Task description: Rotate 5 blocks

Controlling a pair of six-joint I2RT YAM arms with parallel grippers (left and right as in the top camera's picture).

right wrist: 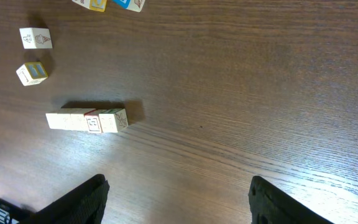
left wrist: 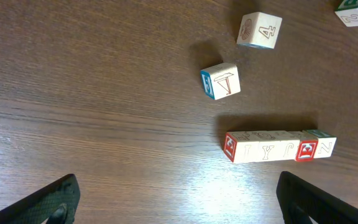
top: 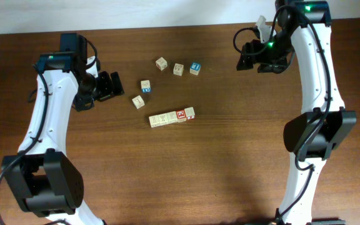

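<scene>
The blocks (top: pixel 172 117) lie side by side in a short straight row at the table's middle, several pale alphabet cubes, one with a red-and-white top face (top: pixel 181 114). The left wrist view shows the row (left wrist: pixel 279 147) ahead and to the right, the right wrist view shows the row (right wrist: pixel 87 119) far off to the left. My left gripper (top: pixel 114 84) hovers left of the row, open and empty, its fingers (left wrist: pixel 48 202) wide apart. My right gripper (top: pixel 242 59) hangs at the back right, far from the row, open with nothing between its fingers (right wrist: pixel 291 202).
Loose cubes lie behind the row: two pale ones (top: pixel 161 63) (top: pixel 178 69), a blue-faced cube (top: pixel 195 68), and two near my left gripper (top: pixel 145 85) (top: pixel 139 101). The second of those is the tan cube with a blue side (left wrist: pixel 220 81).
</scene>
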